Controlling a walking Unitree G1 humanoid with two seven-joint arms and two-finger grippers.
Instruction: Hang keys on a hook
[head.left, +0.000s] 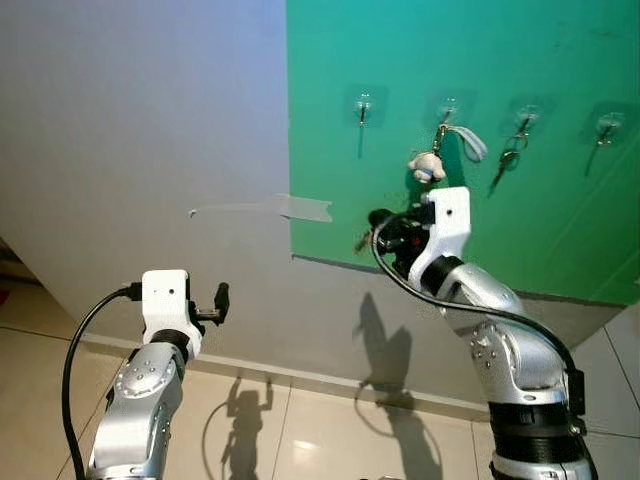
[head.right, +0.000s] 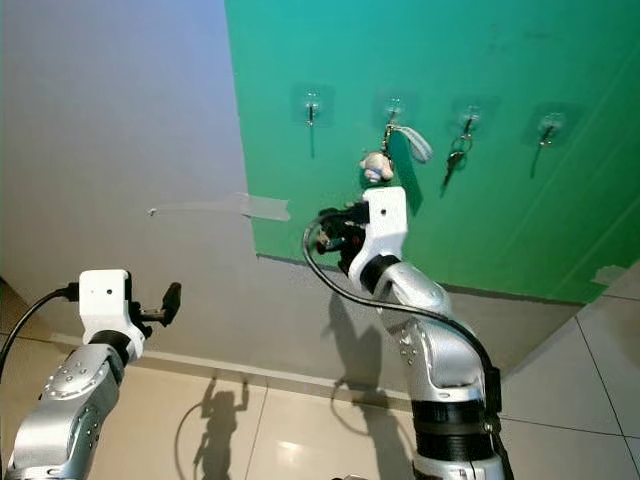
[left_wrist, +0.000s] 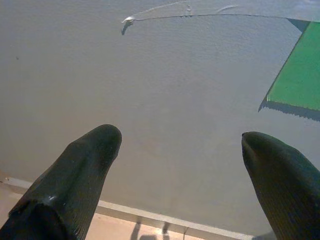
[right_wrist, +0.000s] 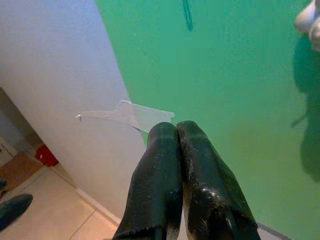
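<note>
- Left gripper (head.left: 222, 300) hangs low and nearest the viewer, facing the bare grey wall (head.left: 140, 120). Its two black fingers (left_wrist: 80, 175) stand wide apart with nothing between them. This arm appears idle.
- Right gripper (head.left: 372, 232) is raised against the green panel (head.left: 560, 220), just below the row of hooks. In the right wrist view its fingertips (right_wrist: 172, 150) are pressed together. Nothing shows between them there, and whether a small dark item sits at the tips in the head views cannot be told.
- Keys with the plush charm (head.left: 427, 166) and a grey strap loop hang from the second hook (head.left: 447, 108), just above the right gripper and clear of its fingers.
- A second set of keys (head.left: 508, 160) hangs from the third hook (head.left: 524, 120). The first hook (head.left: 364, 104) and the fourth hook (head.left: 606, 126) carry nothing that can be made out.
- A strip of tape (head.left: 300, 208) crosses the left edge of the green panel, level with the right gripper.
- Judged step: the hanging looks incomplete, with the plush-charm keys seated on their hook but the right gripper still closed, perhaps on a small dark item.
- Next move calls for raising the right gripper up and left toward the first hook, keeping it closed.
</note>
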